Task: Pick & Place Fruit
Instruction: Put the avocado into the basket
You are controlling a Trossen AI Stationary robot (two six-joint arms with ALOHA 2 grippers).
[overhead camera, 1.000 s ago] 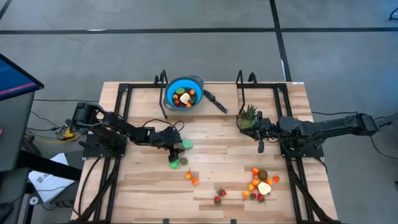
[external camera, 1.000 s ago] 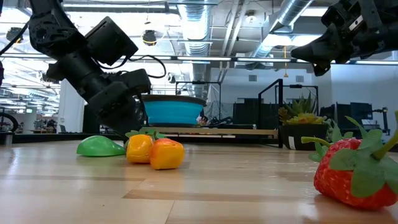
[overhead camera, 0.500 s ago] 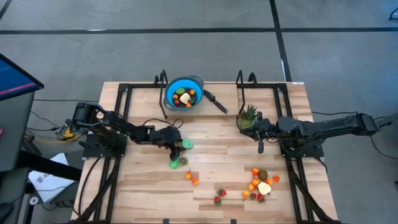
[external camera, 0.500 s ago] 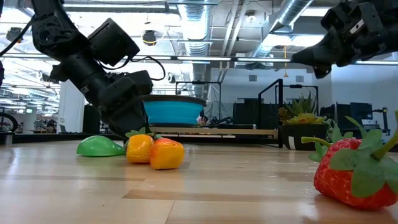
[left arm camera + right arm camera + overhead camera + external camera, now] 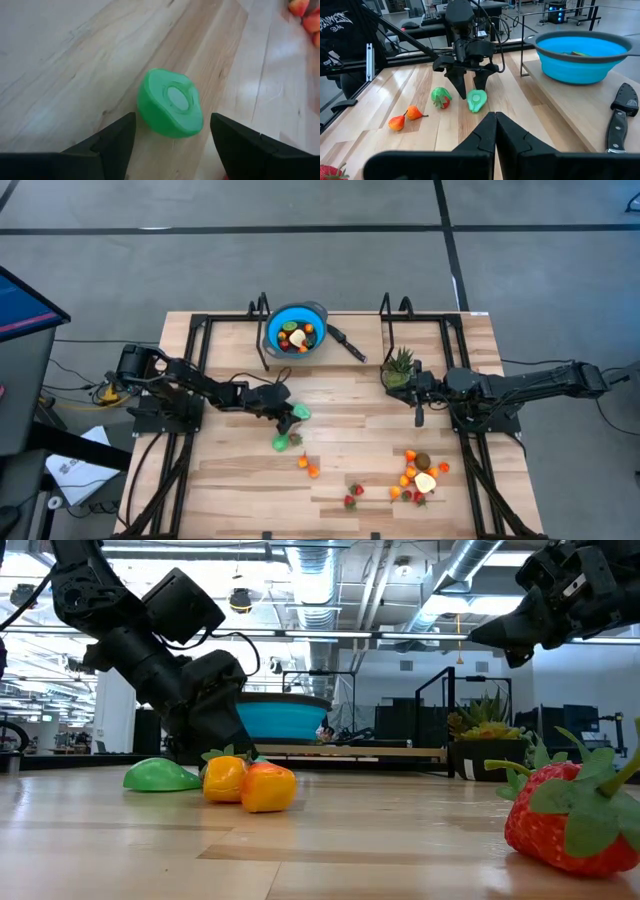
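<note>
Left pincer (image 5: 172,131) straddles flat-lying green fruit (image 5: 170,103).

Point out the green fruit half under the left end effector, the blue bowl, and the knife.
green fruit half (image 5: 170,103): left wrist view, on its cut face.
blue bowl (image 5: 275,325): high view, on its rim.
knife (image 5: 620,113): right wrist view, on its black handle.

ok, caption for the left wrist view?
Open left pincer poised over a green cut fruit piece lying on the wooden table.
</note>
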